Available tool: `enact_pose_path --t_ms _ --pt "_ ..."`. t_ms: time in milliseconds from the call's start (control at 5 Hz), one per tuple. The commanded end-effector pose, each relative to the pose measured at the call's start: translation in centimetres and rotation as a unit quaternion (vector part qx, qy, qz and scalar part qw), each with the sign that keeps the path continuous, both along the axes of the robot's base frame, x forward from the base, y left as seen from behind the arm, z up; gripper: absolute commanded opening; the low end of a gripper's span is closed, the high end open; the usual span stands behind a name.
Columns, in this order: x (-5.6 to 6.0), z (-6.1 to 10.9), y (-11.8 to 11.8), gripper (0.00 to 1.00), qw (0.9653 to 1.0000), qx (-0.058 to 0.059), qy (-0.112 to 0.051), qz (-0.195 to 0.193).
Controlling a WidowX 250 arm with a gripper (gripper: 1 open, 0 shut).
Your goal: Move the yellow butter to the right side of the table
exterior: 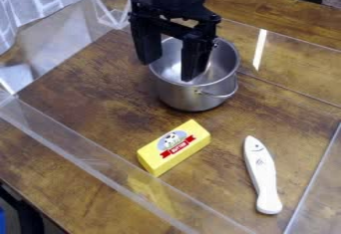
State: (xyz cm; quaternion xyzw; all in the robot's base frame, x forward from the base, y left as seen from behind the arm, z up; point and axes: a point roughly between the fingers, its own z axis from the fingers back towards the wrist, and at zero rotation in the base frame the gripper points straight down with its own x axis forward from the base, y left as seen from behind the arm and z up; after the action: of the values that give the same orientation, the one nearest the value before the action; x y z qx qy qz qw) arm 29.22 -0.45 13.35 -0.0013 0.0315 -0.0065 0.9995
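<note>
The yellow butter (174, 145), a small yellow block with a red-and-white label, lies flat on the dark wood table (80, 89) near its front edge. My gripper (170, 57) hangs behind it, over the steel pot, pointing straight down. Its two black fingers (144, 41) stand wide apart and open, with nothing between them. The gripper is well apart from the butter and higher than it.
A steel pot (200, 84) stands directly beneath the gripper at mid-table. A white spatula-like utensil (261, 171) lies at the front right. A clear plastic rim (67, 143) runs along the table's edges.
</note>
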Motion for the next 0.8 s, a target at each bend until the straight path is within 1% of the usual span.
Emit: enact_pose_path --t_ms 0,200,400,600 --pt "-0.4 -1.3 -0.1 1.00 0.9999 0.000 0.017 0.000" --pt "-0.9 -2.7 -0.1 1.00 0.9994 0.000 0.034 -0.001" --pt "-2.1 -4.5 -0.1 1.00 0.9992 0.007 0.037 -0.009" --pt "-2.8 -7.0 -0.2 1.00 0.9990 0.016 0.037 -0.022"
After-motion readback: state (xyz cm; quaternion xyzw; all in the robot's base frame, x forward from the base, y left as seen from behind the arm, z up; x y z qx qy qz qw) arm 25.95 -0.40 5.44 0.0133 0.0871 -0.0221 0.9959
